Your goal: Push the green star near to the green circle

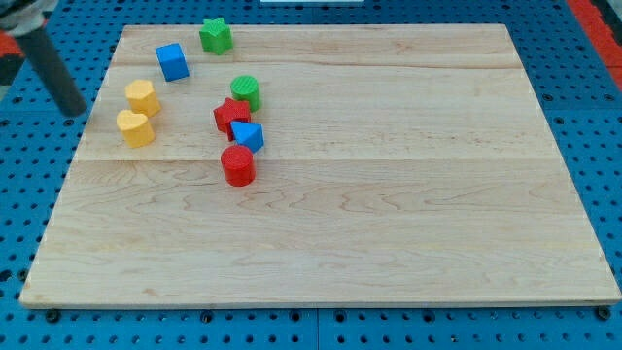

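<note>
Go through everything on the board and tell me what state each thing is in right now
My tip: off the board's left edge, touching no block.
Green star: near the top edge, alone, apart from the green circle.
Green circle: close above the red star.
Red star: against the blue triangle.
Blue triangle: between red star and red cylinder.
Red cylinder: upright.
Blue cube: alone.
Yellow blocks: one behind the other, near the left edge.
</note>
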Controlling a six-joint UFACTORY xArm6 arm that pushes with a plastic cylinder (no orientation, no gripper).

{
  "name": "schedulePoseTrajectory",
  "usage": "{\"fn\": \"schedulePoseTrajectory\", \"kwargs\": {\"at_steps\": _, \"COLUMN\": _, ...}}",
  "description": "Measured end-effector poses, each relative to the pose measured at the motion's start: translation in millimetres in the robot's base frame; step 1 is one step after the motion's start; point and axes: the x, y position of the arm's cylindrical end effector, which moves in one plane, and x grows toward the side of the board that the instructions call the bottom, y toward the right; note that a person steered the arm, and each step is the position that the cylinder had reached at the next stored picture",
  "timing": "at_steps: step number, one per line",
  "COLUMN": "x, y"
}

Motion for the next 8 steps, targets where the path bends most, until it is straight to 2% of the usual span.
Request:
{"fn": "schedulePoseTrajectory", "kwargs": {"at_steps": 2, "x": -36, "y": 0}}
{"fn": "schedulePoseTrajectory", "kwargs": {"at_steps": 7, "x": -33, "y": 0}}
{"fn": "schedulePoseTrajectory", "kwargs": {"at_steps": 8, "x": -59, "y": 0}}
